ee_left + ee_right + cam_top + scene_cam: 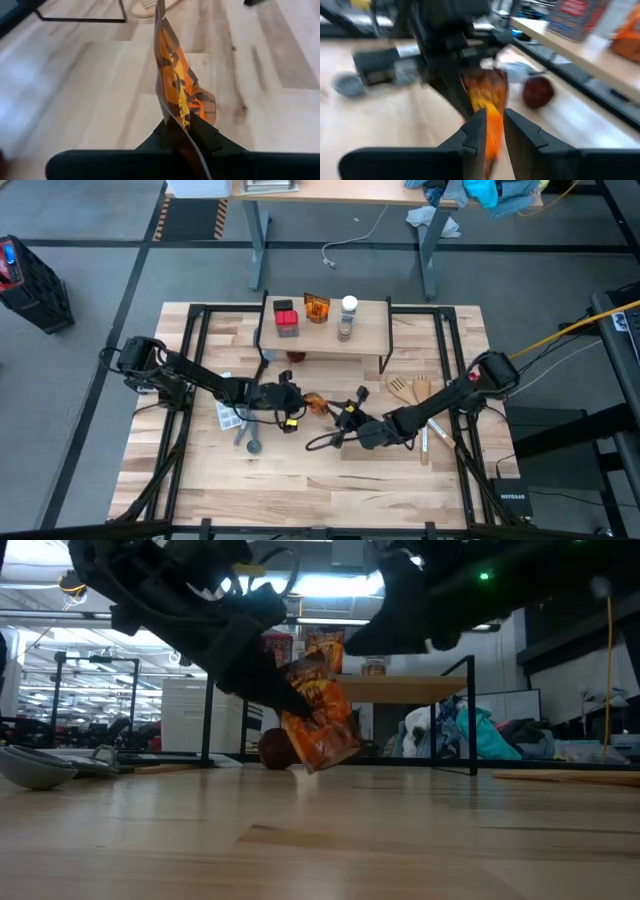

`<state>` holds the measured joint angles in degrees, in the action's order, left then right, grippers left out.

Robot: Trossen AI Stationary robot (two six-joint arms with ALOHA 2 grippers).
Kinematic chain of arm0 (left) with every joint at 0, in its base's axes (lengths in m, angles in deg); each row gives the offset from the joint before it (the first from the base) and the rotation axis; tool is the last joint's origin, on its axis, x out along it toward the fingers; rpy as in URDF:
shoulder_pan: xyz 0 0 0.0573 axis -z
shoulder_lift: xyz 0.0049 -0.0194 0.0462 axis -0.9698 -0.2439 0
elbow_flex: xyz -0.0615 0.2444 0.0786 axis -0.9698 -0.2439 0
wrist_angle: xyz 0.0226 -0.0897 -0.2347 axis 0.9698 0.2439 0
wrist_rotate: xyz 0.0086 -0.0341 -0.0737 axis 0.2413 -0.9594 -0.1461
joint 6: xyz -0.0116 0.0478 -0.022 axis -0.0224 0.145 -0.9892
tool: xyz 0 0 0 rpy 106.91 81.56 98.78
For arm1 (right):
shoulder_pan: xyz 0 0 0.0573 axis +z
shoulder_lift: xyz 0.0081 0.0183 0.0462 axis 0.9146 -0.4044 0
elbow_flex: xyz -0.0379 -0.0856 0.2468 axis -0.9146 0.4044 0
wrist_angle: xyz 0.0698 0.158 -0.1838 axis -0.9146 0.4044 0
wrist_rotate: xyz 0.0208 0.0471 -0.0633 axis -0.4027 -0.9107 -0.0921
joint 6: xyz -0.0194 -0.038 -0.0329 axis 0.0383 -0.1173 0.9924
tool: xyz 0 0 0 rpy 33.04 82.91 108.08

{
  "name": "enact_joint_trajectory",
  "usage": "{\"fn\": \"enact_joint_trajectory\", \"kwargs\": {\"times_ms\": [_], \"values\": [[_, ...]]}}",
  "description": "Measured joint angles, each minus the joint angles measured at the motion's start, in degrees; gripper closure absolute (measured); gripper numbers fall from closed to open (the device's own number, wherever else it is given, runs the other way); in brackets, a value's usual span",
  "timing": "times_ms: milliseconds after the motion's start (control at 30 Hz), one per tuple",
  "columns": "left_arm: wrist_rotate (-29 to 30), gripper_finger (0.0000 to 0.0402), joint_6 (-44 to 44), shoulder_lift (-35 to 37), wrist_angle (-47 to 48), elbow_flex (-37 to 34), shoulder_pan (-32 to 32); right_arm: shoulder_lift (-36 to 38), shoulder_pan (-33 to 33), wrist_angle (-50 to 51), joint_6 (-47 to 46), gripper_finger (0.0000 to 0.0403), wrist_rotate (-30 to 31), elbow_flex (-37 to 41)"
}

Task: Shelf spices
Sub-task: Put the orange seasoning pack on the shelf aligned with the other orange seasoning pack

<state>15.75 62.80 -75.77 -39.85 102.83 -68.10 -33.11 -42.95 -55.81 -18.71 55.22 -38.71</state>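
My left gripper (297, 398) is shut on an orange see-through spice packet (316, 402), in front of the shelf (370, 332) near the table's middle. My right gripper (348, 416) is open just right of the packet. In its wrist view the packet (487, 100) shows in line with the gap between its fingers (495, 120). On the shelf stand a red-topped box (286, 318), an orange packet (316, 308) and a white-capped jar (348, 315). A small brown round thing (275, 748) lies on the table under the shelf. My left gripper pinches the packet's flat edge (176, 119) between its two fingers, coming slanting down from the table's left. The packet (320, 725) hangs tilted below the fingers, its lower corner (310, 766) at or just above the table. My right gripper's fingers flank the packet's end; I cannot tell whether they touch it.
Wooden spatulas (410, 388) lie right of the shelf's front leg. A pale grey utensil (233, 416) and a spoon (252, 444) lie left of centre under my left arm. The shelf's black legs (470, 715) stand behind the packet. The table's near half (300, 490) is bare wood.
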Motion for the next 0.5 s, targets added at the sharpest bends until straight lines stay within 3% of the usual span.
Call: {"fn": "enact_joint_trajectory", "kwargs": {"times_ms": [267,500], "values": [[-0.2,0.0395,4.1,7.3,2.8,0.2,-3.8,2.7,4.3,13.8,-5.5,0.0332,13.4,0.1],[-0.2,0.0396,10.5,13.3,17.0,7.4,-7.2,2.6,5.7,27.1,-23.4,0.0331,14.1,0.1]]}}
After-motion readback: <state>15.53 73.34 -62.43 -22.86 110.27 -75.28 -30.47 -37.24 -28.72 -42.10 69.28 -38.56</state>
